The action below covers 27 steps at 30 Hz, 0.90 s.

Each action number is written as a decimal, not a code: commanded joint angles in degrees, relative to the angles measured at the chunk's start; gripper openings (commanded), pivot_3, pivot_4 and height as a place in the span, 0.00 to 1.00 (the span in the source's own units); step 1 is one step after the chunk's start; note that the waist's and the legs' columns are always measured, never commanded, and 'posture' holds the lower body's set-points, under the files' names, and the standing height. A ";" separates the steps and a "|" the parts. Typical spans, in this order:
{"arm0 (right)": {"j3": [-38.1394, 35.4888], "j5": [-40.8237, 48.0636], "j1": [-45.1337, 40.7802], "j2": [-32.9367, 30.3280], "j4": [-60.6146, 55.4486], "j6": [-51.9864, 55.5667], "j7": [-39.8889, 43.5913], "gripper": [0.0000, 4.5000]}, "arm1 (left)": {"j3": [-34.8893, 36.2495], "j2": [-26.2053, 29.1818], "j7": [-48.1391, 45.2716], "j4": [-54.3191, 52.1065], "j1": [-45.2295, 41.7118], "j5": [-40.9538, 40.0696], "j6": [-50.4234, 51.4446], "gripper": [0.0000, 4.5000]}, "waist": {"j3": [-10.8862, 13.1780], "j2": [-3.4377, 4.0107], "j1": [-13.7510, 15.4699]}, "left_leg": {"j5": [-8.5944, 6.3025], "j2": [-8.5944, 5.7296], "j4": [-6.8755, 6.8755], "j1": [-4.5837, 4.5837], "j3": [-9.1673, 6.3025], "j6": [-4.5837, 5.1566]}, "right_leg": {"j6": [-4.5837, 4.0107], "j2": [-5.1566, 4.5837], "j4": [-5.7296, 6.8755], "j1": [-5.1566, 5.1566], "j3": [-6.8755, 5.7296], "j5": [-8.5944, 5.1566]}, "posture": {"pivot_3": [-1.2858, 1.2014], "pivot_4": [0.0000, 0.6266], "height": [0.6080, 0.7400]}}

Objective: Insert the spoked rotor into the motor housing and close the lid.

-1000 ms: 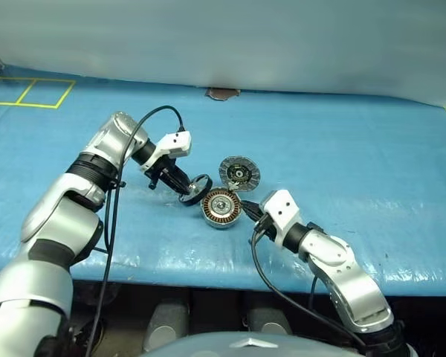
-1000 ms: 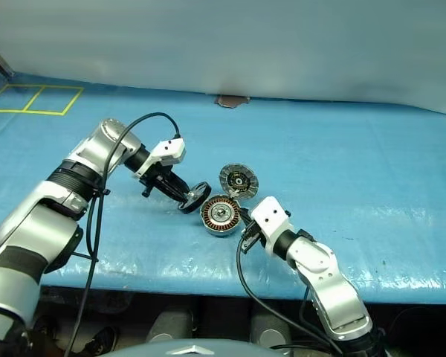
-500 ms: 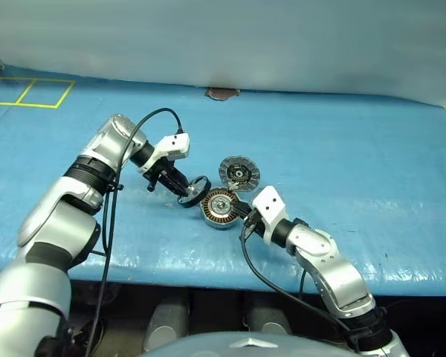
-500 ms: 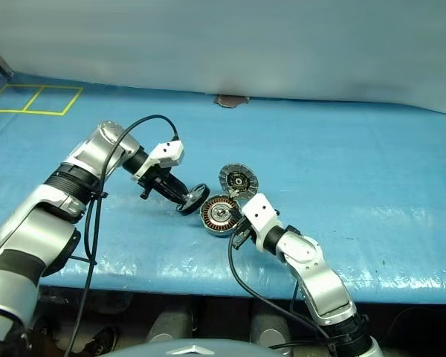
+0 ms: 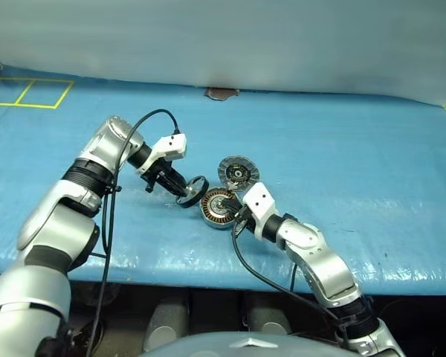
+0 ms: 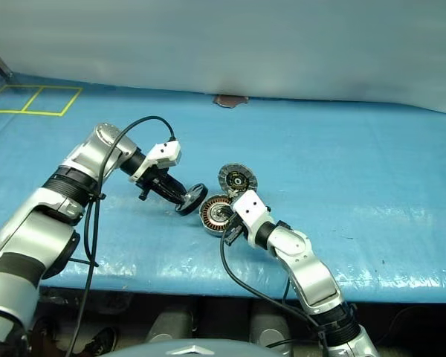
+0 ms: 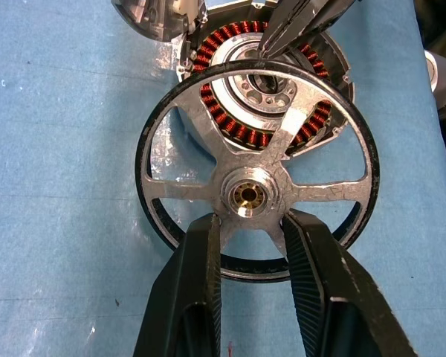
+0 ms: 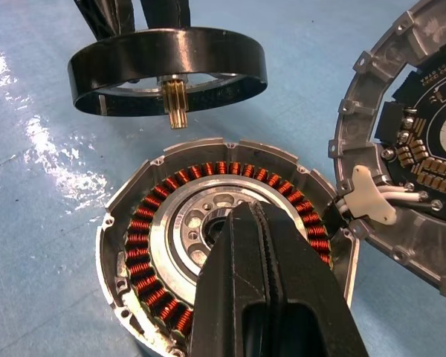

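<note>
The spoked rotor (image 7: 247,195), a dark ring with silvery spokes, hangs tilted just to the left of the motor housing (image 5: 218,207) and a little above the mat. My left gripper (image 7: 250,219) is shut on the rotor at its hub. The housing (image 8: 145,223) lies open, showing coppery windings around a silver centre. My right gripper (image 8: 241,212) is shut and empty, its tip resting over the housing's centre. The lid (image 5: 238,172) lies open behind the housing, inner face up, joined to the housing's rim.
Everything lies on a blue tarp (image 5: 342,156) whose front edge (image 5: 208,275) runs close beneath my arms. Yellow tape lines (image 5: 30,93) mark the far left, and a brown patch (image 5: 221,93) sits at the back edge. Black cables (image 5: 108,223) hang from both wrists.
My right gripper has moved left and forward, so its shut tip now sits over the housing's centre. The left gripper with the rotor has stayed put.
</note>
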 commanded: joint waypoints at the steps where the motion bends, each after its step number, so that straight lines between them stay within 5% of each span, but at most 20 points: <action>1: -0.03 0.05 -1.00 0.54 0.32 -1.60 0.31 0.01 | 2.67 0.73 -0.09 -2.53 -0.16 0.34 0.53 0.20 | 0.00 0.00 0.03 | 0.00 0.00 0.00 0.00 0.00 0.00 | 0.00 0.00 0.00 0.00 0.00 0.00 | 0.52 0.24 1.00; 27: 0.70 -1.93 -1.99 1.29 -0.18 -1.85 0.10 0.01 | 5.10 -0.65 -0.07 -3.03 1.02 2.39 0.96 0.20 | 0.01 0.02 -0.04 | 0.00 0.00 -0.01 0.01 0.00 -0.01 | 0.00 0.01 0.01 0.00 0.01 0.00 | 0.52 0.24 1.00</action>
